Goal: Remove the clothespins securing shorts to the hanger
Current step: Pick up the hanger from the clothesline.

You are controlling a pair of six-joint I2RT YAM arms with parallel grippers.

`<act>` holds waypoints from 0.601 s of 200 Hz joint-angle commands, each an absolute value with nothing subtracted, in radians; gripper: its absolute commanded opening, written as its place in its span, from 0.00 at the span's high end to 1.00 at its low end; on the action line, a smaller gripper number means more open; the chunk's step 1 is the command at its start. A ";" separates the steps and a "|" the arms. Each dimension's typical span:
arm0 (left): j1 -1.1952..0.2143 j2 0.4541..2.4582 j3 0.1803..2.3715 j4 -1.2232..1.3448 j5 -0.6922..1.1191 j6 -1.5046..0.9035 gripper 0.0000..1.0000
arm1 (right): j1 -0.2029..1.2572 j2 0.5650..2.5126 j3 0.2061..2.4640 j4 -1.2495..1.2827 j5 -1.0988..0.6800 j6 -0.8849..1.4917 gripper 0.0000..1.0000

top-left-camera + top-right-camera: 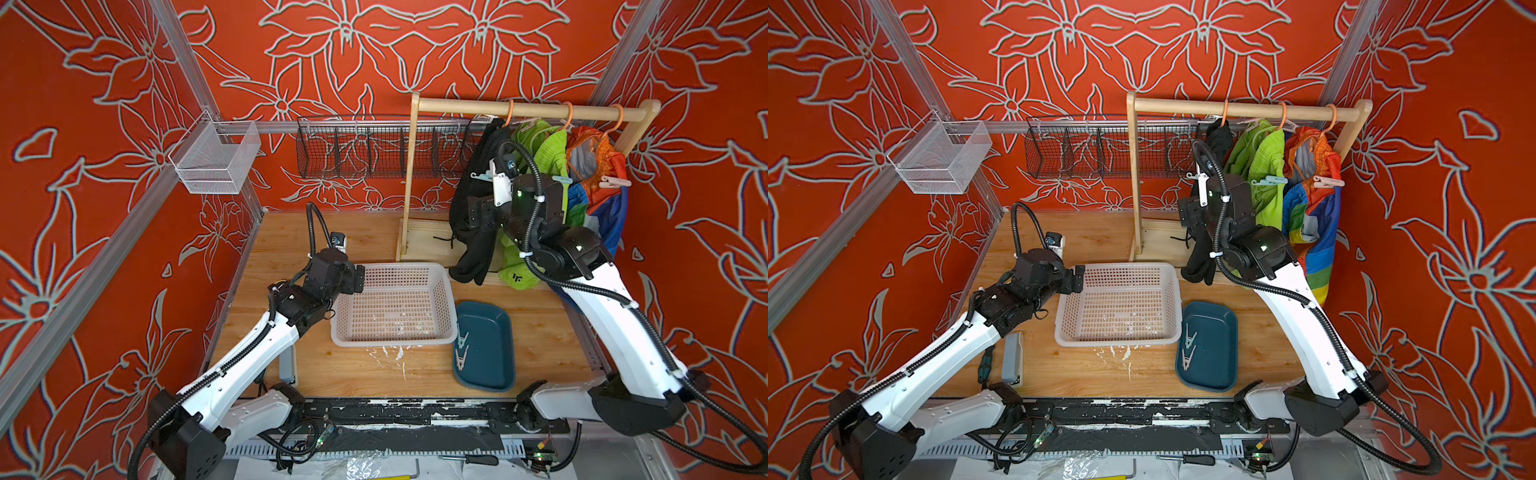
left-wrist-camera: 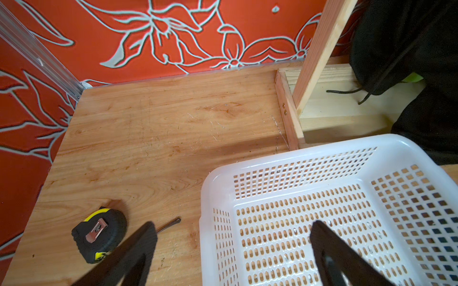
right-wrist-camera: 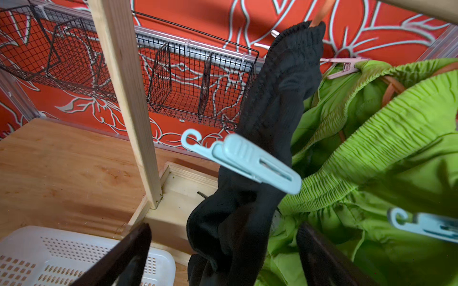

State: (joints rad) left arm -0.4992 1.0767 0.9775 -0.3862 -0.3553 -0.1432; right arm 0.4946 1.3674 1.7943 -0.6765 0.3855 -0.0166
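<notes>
The right gripper (image 3: 223, 250) has its fingers spread wide and grips nothing, with the black shorts (image 3: 272, 99) hanging between them. Just beyond the fingertips, a pale blue clothespin (image 3: 243, 163) is clipped on those shorts. In both top views this is upper right of the frame, beside the green shorts (image 1: 548, 153). Two loose clothespins (image 1: 461, 351) lie in the teal tray (image 1: 494, 332), lower right of centre. The left gripper (image 2: 233, 232), also wide open, hovers over the white basket (image 2: 272, 153) at its upper-left corner.

Bright, even light, soft shadows (a mint clothespin (image 3: 426, 226) blurs close up).
</notes>
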 commanded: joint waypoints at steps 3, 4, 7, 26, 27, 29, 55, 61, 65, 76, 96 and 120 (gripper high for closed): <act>-0.501 1.059 0.957 -0.360 -0.353 -0.133 0.03 | 0.462 1.404 1.834 -0.693 0.384 0.001 0.15; -0.500 1.059 0.956 -0.359 -0.354 -0.133 0.03 | 0.460 1.406 1.834 -0.694 0.383 0.002 0.16; -0.500 1.058 0.954 -0.357 -0.353 -0.133 0.03 | 0.456 1.411 1.835 -0.693 0.377 0.005 0.16; -0.500 1.055 0.942 -0.351 -0.365 -0.133 0.03 | 0.419 1.424 1.832 -0.684 0.327 0.038 0.20; -0.500 1.055 0.942 -0.352 -0.365 -0.133 0.03 | 0.417 1.424 1.830 -0.682 0.323 0.040 0.20; -0.500 1.055 0.941 -0.353 -0.365 -0.133 0.03 | 0.413 1.424 1.828 -0.681 0.319 0.043 0.21; -0.500 1.052 0.938 -0.353 -0.369 -0.136 0.03 | 0.379 1.423 1.812 -0.651 0.267 0.067 0.26; -0.500 1.050 0.936 -0.352 -0.367 -0.136 0.03 | 0.373 1.424 1.813 -0.648 0.260 0.069 0.29; -0.500 1.048 0.936 -0.351 -0.367 -0.136 0.03 | 0.371 1.425 1.815 -0.645 0.257 0.070 0.30; -0.500 1.048 0.933 -0.347 -0.367 -0.137 0.03 | 0.363 1.429 1.819 -0.641 0.249 0.071 0.36; -0.500 1.048 0.932 -0.344 -0.371 -0.135 0.03 | 0.349 1.441 1.834 -0.640 0.236 0.071 0.47; -0.500 1.055 0.930 -0.340 -0.371 -0.135 0.03 | 0.325 1.453 1.842 -0.638 0.208 0.083 0.72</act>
